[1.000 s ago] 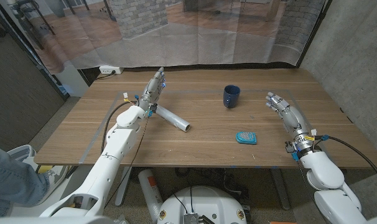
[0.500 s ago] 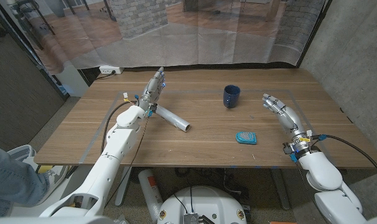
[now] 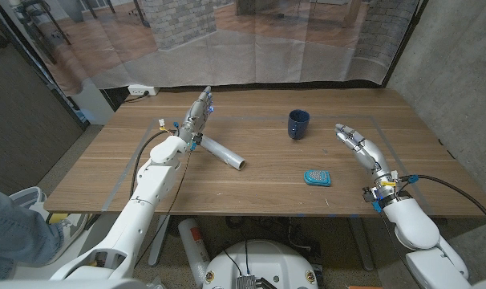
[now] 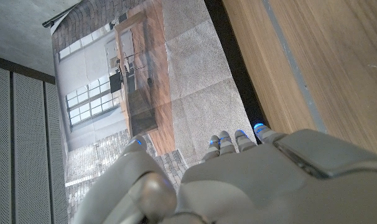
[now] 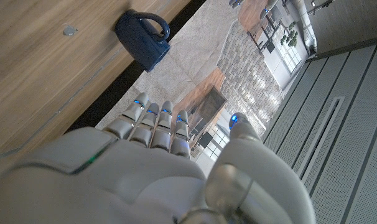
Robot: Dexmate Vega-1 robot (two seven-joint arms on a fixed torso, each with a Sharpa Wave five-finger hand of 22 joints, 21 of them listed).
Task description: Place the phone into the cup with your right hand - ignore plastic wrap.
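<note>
The cup's handle (image 5: 152,23) is seen from the right wrist; the right hand (image 3: 357,144) is held spread, empty, above the worktop (image 3: 267,181).

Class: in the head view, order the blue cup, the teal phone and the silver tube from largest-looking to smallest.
1. silver tube, longest.
2 and 3. blue cup and teal phone look about alike; I won't rank them.

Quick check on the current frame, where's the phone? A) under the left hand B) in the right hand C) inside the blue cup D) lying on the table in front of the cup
D: the phone lies on the table, nearer the robot than the blue cup; the right hand holds nothing, fingers apart.
</note>
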